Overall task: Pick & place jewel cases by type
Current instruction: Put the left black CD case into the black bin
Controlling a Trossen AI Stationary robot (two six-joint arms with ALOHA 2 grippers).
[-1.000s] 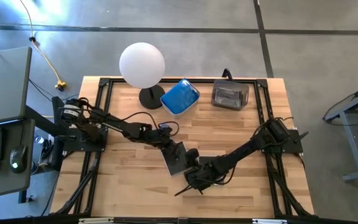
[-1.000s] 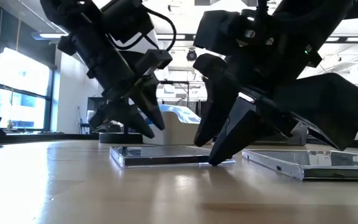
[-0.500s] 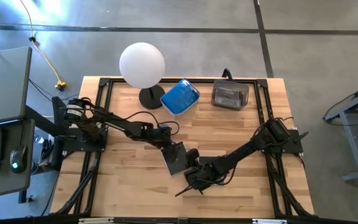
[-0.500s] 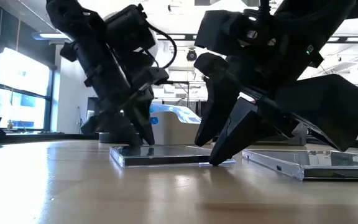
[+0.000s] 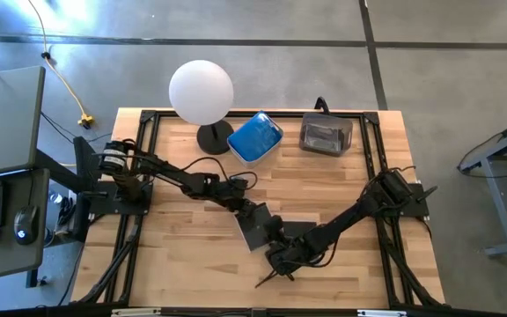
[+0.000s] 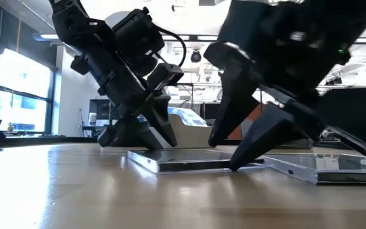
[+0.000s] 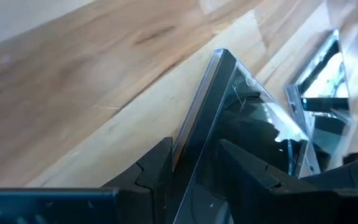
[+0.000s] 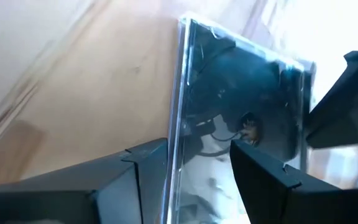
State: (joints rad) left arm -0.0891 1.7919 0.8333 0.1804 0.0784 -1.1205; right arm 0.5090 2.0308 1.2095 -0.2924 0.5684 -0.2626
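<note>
A clear jewel case [image 5: 256,226] lies flat on the wooden table [image 5: 174,255] near its middle. Its far edge is straddled by the parted fingers of the left gripper [image 5: 252,214], its near edge by the spread right gripper [image 5: 277,249]. Bare wood is left all around, apart from a second case [image 6: 326,168] just beside.

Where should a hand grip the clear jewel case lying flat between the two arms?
By a thin edge, coming in low from the side. The jewel case lies flat on the table, so only its rims offer purchase. The left hand and right hand each straddle one edge, apparently opposite ones.
</note>
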